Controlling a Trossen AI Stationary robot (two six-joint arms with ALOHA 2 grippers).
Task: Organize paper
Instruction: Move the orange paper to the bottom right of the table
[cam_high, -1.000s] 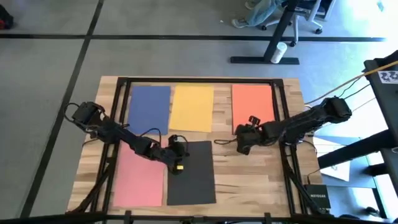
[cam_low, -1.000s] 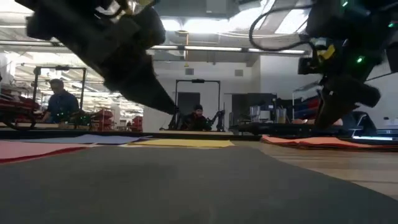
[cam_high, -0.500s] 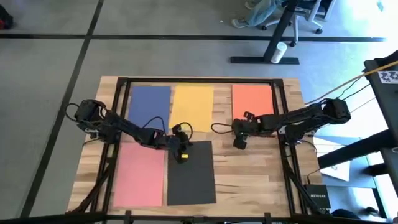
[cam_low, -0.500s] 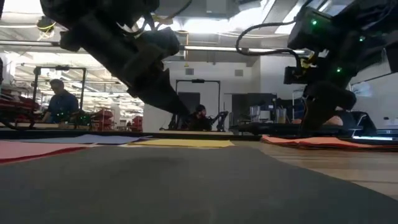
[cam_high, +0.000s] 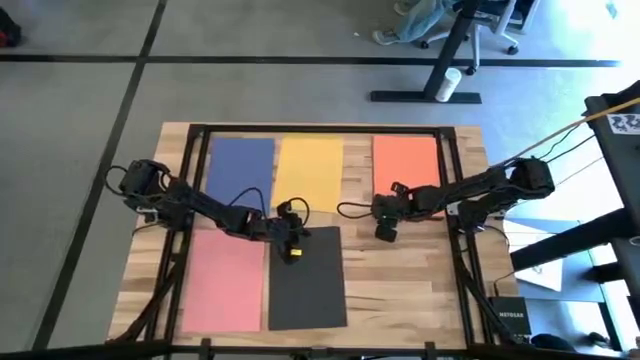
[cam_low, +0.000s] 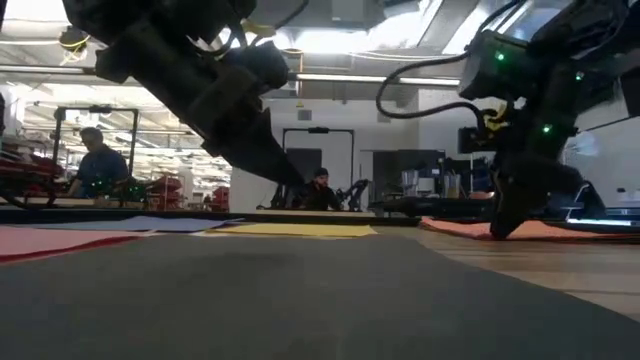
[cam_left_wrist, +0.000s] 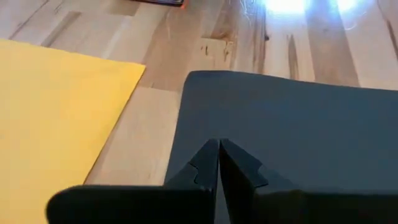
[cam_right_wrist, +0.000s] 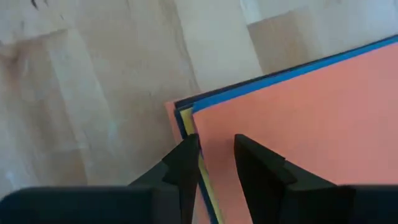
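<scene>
Paper: matte sheets flat on the wooden table (cam_high: 400, 275). Blue sheet (cam_high: 240, 168), yellow sheet (cam_high: 309, 172) and orange stack (cam_high: 405, 163) along the far side; pink sheet (cam_high: 223, 280) and black sheet (cam_high: 307, 280) near. All lie long axis near-to-far.

Left gripper (cam_left_wrist: 219, 149): clenched, empty, at the black sheet's far corner.

Right gripper (cam_right_wrist: 214, 155): slightly parted, straddling the orange stack's corner edge.

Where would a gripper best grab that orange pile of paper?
Probably at its near-left corner. The orange stack lies flat on the table, so only an edge or corner offers purchase. In the right wrist view that corner shows several fanned sheet edges, and the right gripper is open astride it. Coming in low from the bare wood beside the corner looks best.
</scene>
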